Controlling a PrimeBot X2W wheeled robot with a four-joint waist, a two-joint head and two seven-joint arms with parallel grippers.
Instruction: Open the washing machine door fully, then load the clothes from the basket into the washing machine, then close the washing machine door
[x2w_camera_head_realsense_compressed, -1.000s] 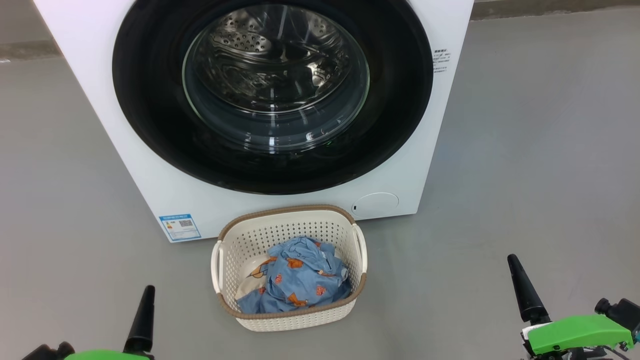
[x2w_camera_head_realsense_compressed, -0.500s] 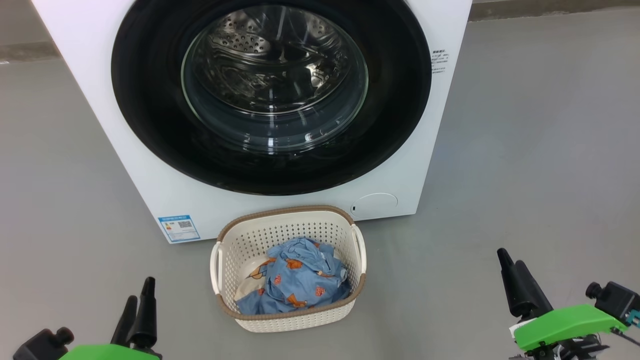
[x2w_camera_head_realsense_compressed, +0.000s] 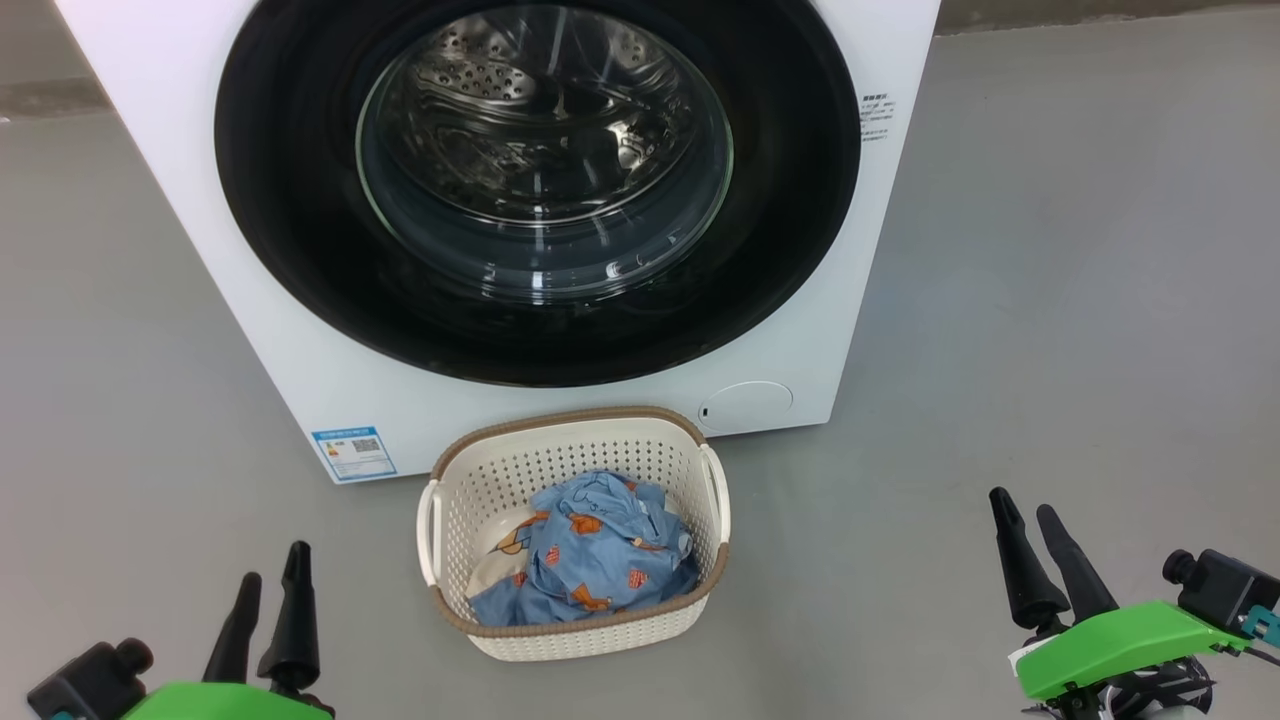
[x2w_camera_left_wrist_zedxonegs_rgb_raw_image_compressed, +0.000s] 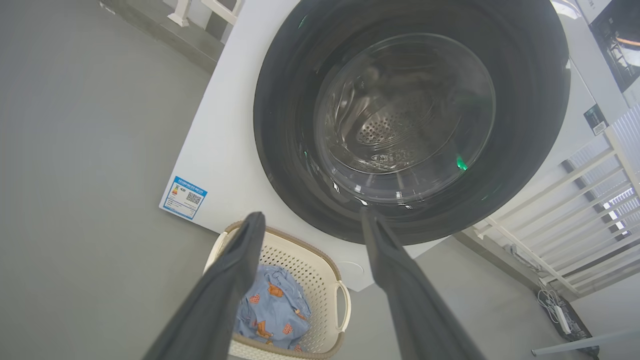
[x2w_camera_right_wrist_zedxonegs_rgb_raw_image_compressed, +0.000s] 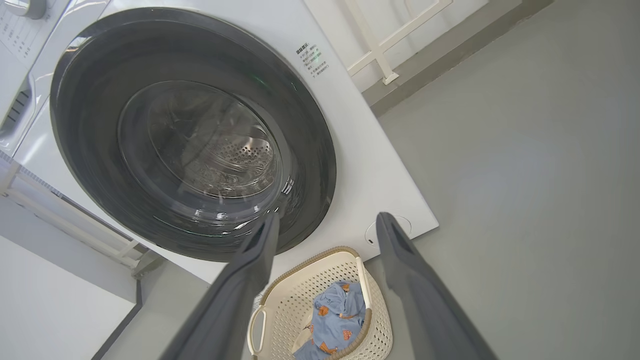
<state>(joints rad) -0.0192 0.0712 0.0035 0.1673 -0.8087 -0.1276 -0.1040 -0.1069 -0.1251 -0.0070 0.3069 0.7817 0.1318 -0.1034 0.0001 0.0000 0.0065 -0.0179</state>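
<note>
Both the left gripper (x2w_camera_head_realsense_compressed: 272, 563) and the right gripper (x2w_camera_head_realsense_compressed: 1021, 501) hang low, fingers spread apart, holding nothing.
Between them the basket (x2w_camera_head_realsense_compressed: 560, 415) stands on the grey floor (x2w_camera_head_realsense_compressed: 1050, 300) with the clothes (x2w_camera_head_realsense_compressed: 590, 550) heaped inside, just before the washing machine (x2w_camera_head_realsense_compressed: 300, 400); the washing machine door (x2w_camera_head_realsense_compressed: 290, 200) is shut.

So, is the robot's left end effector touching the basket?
Apart. The head view shows the left end effector at the lower left, with bare grey floor between it and the basket.
</note>
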